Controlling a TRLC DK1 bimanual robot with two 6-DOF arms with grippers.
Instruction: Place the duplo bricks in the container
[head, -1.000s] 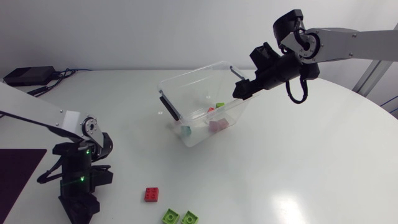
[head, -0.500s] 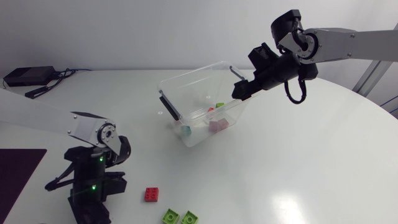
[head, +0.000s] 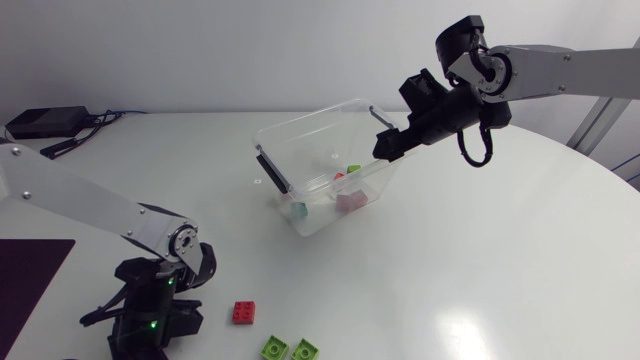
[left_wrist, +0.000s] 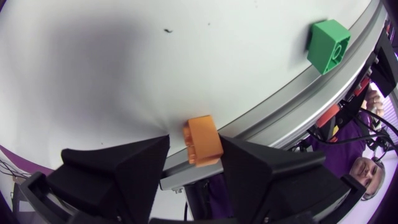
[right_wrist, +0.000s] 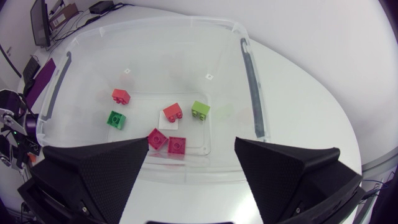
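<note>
A small orange brick (left_wrist: 202, 140) lies at the table's front edge between the fingers of my left gripper (left_wrist: 196, 144), which is open; one finger is close against the brick and a narrow gap shows at the other. From the head view the left gripper (head: 150, 335) hides this brick. The clear plastic container (head: 300, 130) stands mid-table with several red, pink and green bricks (right_wrist: 173, 112) inside. My right gripper (head: 386, 146) hovers at its right rim with fingers wide open (right_wrist: 193, 146) above the container (right_wrist: 174, 22). A red brick (head: 243, 312) and two light green bricks (head: 274, 347) lie loose near the front edge.
A darker green brick (left_wrist: 328, 45) sits ahead of the left gripper, close to the rounded table edge (left_wrist: 298, 93). A black box with cables (head: 45, 122) rests at the back left of the table.
My left arm has swung to the right along the front edge and stayed low at the orange brick, its fingers opening wider. The right arm and the container stayed still.
</note>
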